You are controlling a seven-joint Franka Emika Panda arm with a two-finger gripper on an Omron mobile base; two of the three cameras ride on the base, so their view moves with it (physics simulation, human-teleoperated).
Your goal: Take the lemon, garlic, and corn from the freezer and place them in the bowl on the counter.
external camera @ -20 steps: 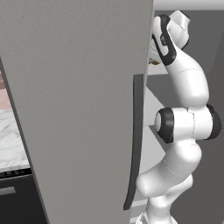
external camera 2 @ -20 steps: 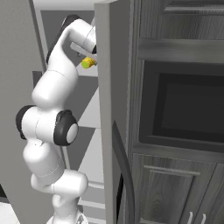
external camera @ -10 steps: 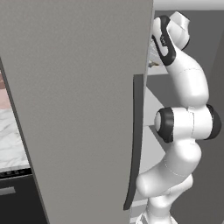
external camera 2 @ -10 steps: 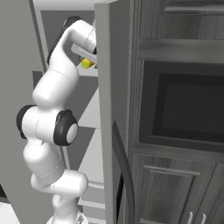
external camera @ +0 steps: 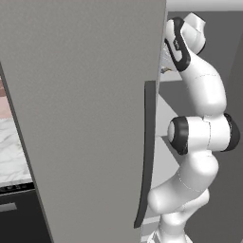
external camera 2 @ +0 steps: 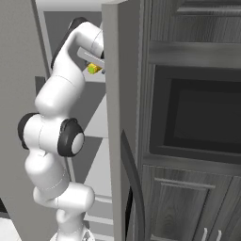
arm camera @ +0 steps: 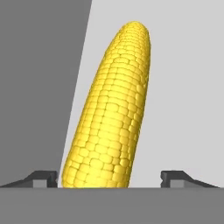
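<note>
The corn [arm camera: 111, 127], a bright yellow cob with rows of kernels, lies on a pale freezer shelf and runs away from the hand. My gripper [arm camera: 109, 177] is open around its near end; the left fingertip [arm camera: 43, 177] is close to the cob and the right fingertip [arm camera: 177, 177] stands well apart. In the right base view a yellow bit of the corn [external camera 2: 94, 68] shows beside the hand, high inside the freezer [external camera 2: 117, 94]. The grey freezer door [external camera: 85, 118] is swung open. The lemon, garlic and bowl are out of view.
The door's long dark handle [external camera: 144, 156] hangs beside my arm. Dark wood-grain cabinets with a built-in oven [external camera 2: 197, 117] stand to the right of the freezer. A strip of white marble counter [external camera: 12, 147] shows at the far left.
The hand has edged slightly closer around the corn on the upper shelf and the jaws are still wide open. The corn and the door have not moved.
</note>
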